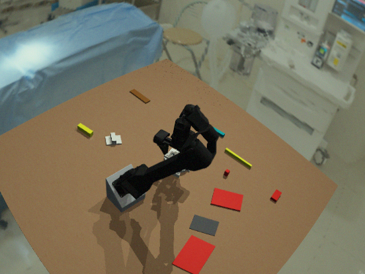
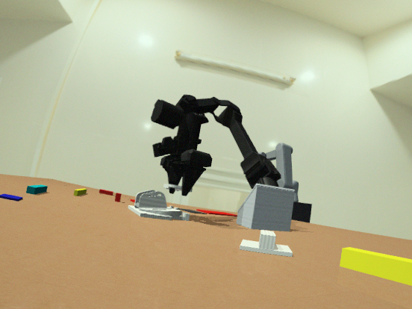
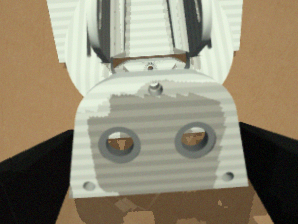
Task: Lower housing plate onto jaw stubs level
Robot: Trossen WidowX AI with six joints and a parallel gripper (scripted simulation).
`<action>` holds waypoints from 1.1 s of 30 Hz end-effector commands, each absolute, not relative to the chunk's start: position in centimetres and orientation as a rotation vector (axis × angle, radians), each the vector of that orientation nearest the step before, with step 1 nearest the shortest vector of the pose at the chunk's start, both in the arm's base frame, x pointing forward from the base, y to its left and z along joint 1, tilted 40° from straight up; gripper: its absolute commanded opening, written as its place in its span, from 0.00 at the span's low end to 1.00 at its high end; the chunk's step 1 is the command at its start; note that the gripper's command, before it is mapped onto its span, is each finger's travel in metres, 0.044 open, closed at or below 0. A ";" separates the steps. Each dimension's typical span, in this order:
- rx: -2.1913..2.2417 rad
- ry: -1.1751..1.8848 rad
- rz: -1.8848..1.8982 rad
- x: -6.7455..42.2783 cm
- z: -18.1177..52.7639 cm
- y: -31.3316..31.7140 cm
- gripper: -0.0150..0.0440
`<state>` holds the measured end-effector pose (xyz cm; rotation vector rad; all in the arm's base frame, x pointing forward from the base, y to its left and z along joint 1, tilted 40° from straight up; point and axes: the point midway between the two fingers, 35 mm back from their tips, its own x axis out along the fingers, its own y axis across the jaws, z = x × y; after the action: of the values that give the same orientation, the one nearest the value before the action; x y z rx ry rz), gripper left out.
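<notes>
The white housing plate (image 3: 159,112) (image 2: 171,186) has two large ringed holes and small holes near its edges. My gripper (image 2: 178,191) is shut on the plate, with a black finger at each side edge in the wrist view, and holds it raised above the table. The white base (image 2: 160,215) (image 3: 56,25) lies on the table below and beyond the plate. Its upright curved jaws (image 2: 150,199) stand side by side at the top of the wrist view. The near part of the base and the jaw stubs are hidden under the plate. The arm covers much of the base in the top view.
A grey wedge-shaped box (image 1: 116,198) (image 2: 274,207) stands at the arm's foot. A small white block stand (image 1: 113,139) (image 2: 267,239) and a yellow block (image 1: 85,130) (image 2: 377,265) lie to one side. Red plates (image 1: 227,199) (image 1: 194,254) and a dark grey plate (image 1: 204,225) lie on the other.
</notes>
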<state>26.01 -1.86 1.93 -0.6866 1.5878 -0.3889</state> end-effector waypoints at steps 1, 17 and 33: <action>-0.700 1.599 -0.389 25.7 1.2 -2.5 0.85; -0.702 1.599 -0.392 25.4 -0.7 -4.2 0.85; -0.702 1.599 -0.392 25.4 -0.8 -4.4 0.85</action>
<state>25.54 -4.25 -0.76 -0.6915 1.5948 -0.3934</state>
